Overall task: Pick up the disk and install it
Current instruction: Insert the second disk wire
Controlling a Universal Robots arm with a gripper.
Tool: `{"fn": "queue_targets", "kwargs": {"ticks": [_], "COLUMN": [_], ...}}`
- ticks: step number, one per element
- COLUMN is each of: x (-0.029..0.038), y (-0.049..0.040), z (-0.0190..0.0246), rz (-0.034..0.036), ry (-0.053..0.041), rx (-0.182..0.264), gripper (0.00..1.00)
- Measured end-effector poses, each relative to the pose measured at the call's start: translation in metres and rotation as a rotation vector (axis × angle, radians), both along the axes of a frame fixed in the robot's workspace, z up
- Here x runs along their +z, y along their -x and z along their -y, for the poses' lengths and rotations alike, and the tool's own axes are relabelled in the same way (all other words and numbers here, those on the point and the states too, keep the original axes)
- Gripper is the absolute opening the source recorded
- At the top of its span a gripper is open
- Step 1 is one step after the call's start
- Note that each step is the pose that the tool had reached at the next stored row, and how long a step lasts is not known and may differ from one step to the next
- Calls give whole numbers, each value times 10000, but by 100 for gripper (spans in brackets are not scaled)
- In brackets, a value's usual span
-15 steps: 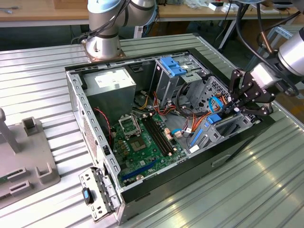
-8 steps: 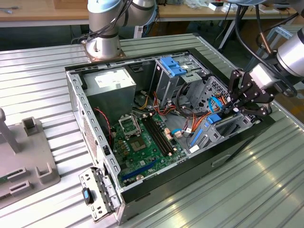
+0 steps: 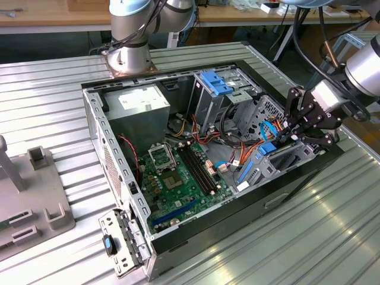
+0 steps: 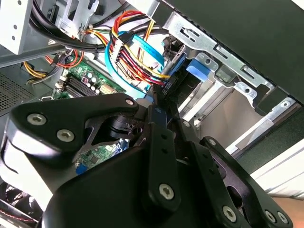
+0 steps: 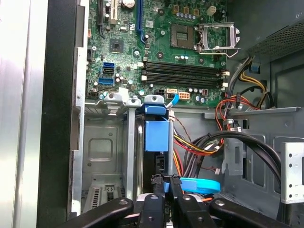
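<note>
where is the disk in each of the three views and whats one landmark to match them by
Exterior view: the disk stands on edge in the drive bay at the case's corner on the exterior view's right, under the gripper.
First wrist view: the disk is a dark edge with a blue rail, just beyond the gripper.
Second wrist view: its dark end sits past the gripper.
Shared landmark: the green motherboard.
</note>
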State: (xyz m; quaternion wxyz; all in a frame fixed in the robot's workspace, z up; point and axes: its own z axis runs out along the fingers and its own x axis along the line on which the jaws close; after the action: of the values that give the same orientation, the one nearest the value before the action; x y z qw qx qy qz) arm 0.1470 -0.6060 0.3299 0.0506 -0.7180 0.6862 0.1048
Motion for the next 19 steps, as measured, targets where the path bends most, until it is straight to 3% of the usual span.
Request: {"fn": "queue_targets", "kwargs": {"ticks": [5, 7, 8, 9, 15, 19], "x": [-1, 106, 222, 249, 195, 187], "y": [0, 0, 2, 85, 109, 140], "z": [0, 0, 0, 0, -8, -76], "rz": [0, 0, 0, 14, 16, 15], "ry": [-1, -1, 0, -6, -111, -117], "rx": [1, 0, 0, -1, -2, 0], "gripper": [23, 23, 23, 23, 23, 23]}}
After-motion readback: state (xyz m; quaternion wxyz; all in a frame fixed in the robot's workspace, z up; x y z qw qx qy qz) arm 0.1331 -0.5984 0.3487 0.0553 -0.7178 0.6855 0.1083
